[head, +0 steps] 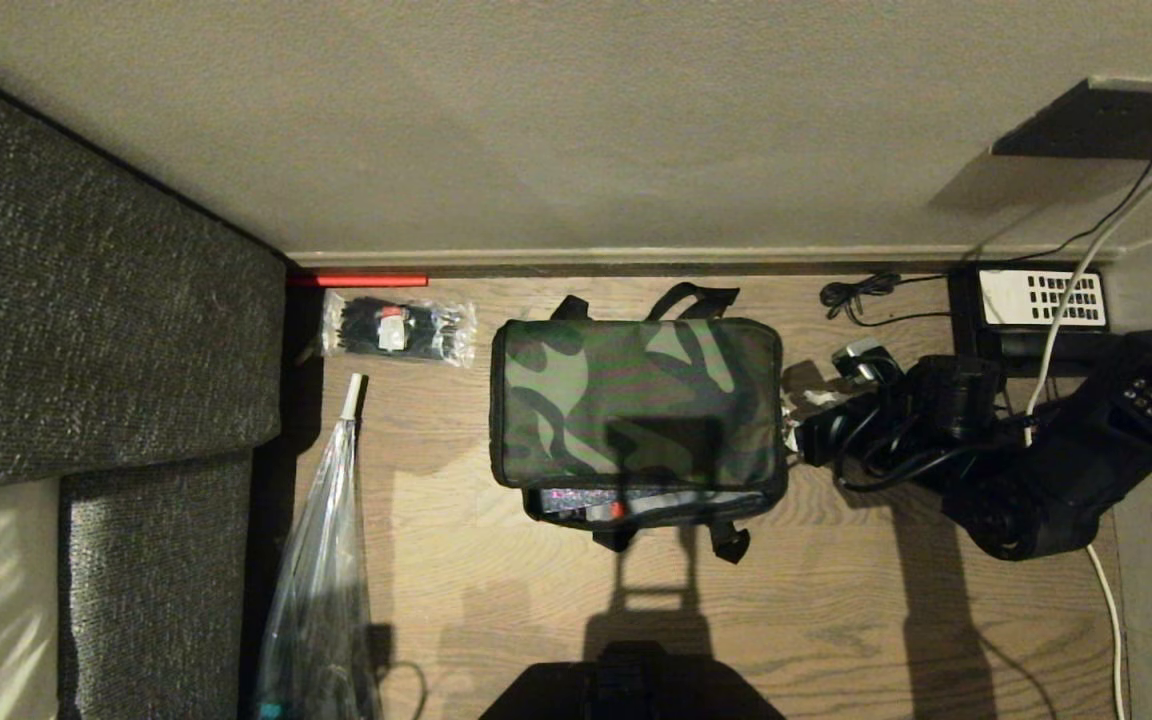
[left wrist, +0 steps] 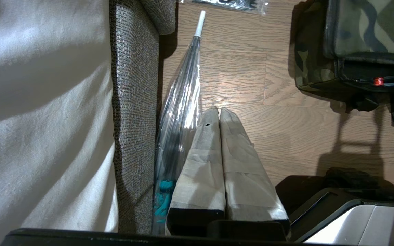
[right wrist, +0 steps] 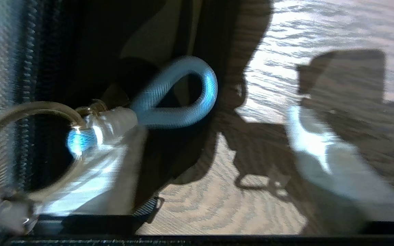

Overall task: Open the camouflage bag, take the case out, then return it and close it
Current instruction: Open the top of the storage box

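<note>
Head view: camouflage bag (head: 636, 400) lengthwise left-right.

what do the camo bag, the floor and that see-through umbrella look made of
Camo bag: woven fabric by the look, matte printed lid, black webbing straps, a zip along its side.
Floor: wood or wood-look laminate, with plank seams and grain lines and a soft sheen.
Umbrella: thin clear plastic canopy, glossy and creased, with a white tip that is probably hard plastic.

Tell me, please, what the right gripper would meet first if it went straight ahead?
Probably the pale blue cord loop on the camouflage bag, just ahead of the right gripper; depth unclear.
</note>
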{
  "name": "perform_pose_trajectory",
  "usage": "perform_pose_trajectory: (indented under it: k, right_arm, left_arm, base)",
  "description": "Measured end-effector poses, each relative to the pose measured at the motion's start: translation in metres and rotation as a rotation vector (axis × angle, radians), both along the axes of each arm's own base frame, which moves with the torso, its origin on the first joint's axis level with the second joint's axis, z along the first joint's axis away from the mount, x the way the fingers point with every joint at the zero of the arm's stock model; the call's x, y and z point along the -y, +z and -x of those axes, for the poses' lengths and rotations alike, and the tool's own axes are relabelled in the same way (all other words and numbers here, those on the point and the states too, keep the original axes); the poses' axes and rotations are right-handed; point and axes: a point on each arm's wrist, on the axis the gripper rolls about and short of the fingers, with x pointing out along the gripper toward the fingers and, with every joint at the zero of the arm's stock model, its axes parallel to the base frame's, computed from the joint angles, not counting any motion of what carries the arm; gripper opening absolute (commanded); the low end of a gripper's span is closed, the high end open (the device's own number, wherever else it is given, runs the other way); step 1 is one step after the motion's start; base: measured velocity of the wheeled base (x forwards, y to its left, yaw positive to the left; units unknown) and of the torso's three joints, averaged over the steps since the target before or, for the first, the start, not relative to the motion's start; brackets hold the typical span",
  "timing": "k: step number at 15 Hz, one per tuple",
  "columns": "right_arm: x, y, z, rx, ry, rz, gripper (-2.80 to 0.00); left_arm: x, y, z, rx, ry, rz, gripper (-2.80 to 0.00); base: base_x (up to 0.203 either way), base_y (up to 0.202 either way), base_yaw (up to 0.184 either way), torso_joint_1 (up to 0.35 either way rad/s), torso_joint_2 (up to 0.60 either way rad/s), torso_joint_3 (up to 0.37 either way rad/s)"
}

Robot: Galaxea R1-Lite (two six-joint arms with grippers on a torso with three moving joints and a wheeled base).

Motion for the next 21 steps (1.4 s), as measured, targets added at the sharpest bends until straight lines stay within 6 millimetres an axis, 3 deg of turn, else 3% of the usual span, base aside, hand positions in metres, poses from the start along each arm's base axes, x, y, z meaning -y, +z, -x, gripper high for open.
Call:
perform_pose_trajectory:
  k: [13,17,21]
  right_arm:
    - [0.001,-0.003,0.001,-0.008,-0.005,-0.003,-2.80]
    - [0.012,0.001,0.006,-0.020,-0.038,-0.007,-2.80]
    - [0.027,0.015,0.016,-0.087,-0.090,-0.140,-2.80]
  left_arm:
    - [0.000,0.000,0.000,0.000,0.000,0.000,-2.80]
    - [0.000,0.000,0.000,0.000,0.000,0.000,-2.80]
    - [0.000,0.000,0.000,0.000,0.000,0.000,-2.80]
  base:
    - [0.000,0.000,0.000,0.000,0.00,0.000]
    - [0.000,0.000,0.000,0.000,0.00,0.000]
    - [0.000,0.000,0.000,0.000,0.00,0.000]
